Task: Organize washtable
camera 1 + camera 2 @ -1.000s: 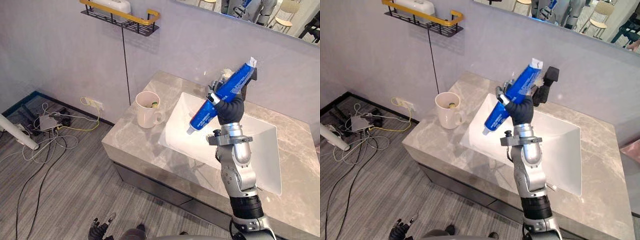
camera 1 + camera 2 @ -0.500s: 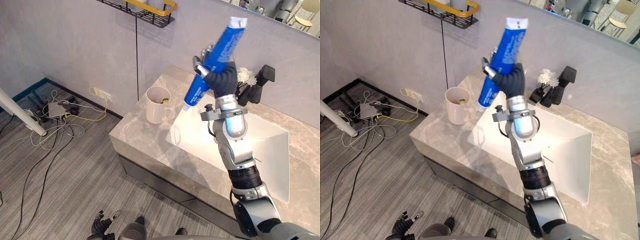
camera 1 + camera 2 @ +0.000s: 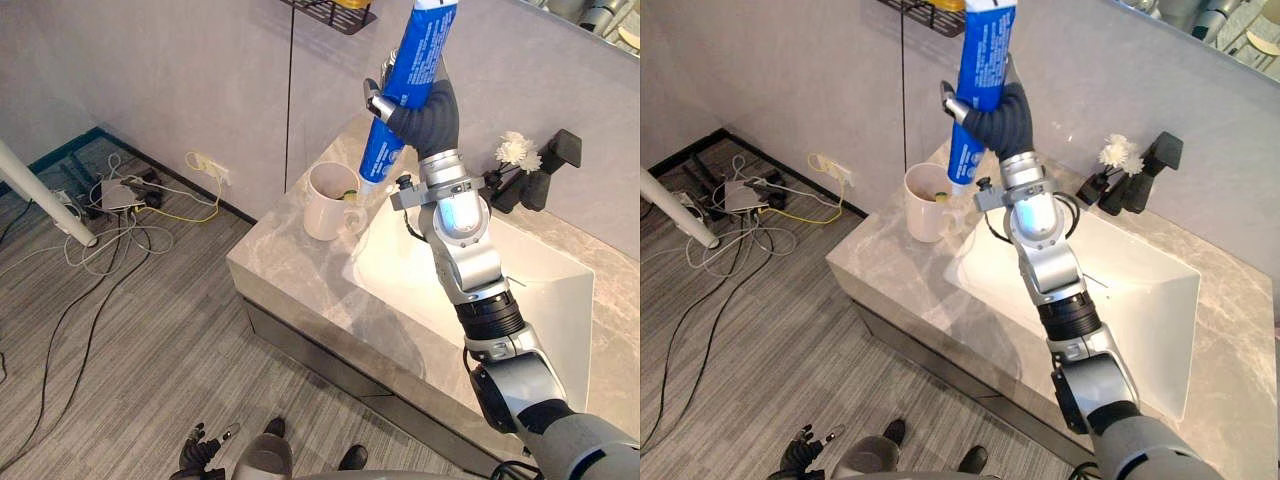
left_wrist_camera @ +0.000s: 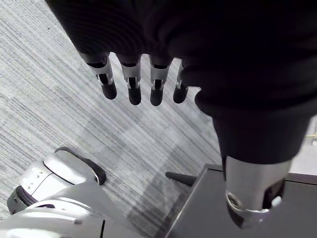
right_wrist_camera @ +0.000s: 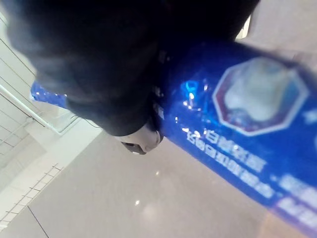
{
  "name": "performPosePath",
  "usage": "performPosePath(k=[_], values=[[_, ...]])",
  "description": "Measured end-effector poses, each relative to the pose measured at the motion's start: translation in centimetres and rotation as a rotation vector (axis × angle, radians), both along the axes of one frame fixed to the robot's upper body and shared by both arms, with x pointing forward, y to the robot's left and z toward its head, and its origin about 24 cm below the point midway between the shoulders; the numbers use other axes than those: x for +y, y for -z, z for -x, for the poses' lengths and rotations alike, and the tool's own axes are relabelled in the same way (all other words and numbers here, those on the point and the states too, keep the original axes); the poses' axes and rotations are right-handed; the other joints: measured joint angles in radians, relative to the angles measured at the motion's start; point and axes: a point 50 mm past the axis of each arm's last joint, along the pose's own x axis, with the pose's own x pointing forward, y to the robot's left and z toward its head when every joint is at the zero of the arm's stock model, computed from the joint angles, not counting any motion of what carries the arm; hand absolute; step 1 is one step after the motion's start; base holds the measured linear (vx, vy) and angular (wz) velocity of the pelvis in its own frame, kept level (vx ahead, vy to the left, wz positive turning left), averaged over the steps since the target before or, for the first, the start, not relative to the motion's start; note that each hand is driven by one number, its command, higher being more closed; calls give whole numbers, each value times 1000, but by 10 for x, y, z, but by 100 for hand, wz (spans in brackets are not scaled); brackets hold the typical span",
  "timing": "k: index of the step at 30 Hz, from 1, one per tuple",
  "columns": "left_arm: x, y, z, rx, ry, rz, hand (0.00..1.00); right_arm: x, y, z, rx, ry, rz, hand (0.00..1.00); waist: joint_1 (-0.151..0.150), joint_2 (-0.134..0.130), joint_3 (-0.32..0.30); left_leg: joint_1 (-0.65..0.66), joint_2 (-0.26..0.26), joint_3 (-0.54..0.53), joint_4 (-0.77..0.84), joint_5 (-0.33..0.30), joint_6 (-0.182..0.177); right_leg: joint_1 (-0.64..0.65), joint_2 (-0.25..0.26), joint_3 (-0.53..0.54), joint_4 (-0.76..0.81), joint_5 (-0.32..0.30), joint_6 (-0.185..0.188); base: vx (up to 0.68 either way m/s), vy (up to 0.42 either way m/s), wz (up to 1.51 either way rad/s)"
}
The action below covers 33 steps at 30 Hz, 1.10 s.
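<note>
My right hand is shut on a large blue toothpaste tube and holds it high and nearly upright, cap end down. The cap end hangs just above the rim of a white mug. The mug stands on the grey marble washtable, left of the white sink, with something small and yellow-green inside. In the right wrist view the tube runs past the hand's dark cover. My left hand hangs low over the floor, fingers relaxed and holding nothing.
A black faucet and a white flower stand at the back of the sink. A black wire shelf hangs on the wall above the mug. Cables and a power strip lie on the floor at the left, by a white pole.
My right arm has swung left from over the sink to over the mug, lifting the tube and turning it more upright. The camera has shifted as well.
</note>
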Motion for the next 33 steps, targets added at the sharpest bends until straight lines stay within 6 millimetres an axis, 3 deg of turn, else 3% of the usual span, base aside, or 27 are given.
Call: performPosePath(k=[17,33], values=[[3,-1,-1,-1,11,-10,0,13,-15,-19,46,-14,92,100,25,-15,37,-13,3,-2,5,0,0,-12,4,-2,0,0,0,1,3,0],[3,-1,-2,7,41,-16,0,14,-4,-28,108,4,121,100,27,-15,42,-16,3,-2,6,0,0,-14,4,-3,0,0,0,0,0,0]])
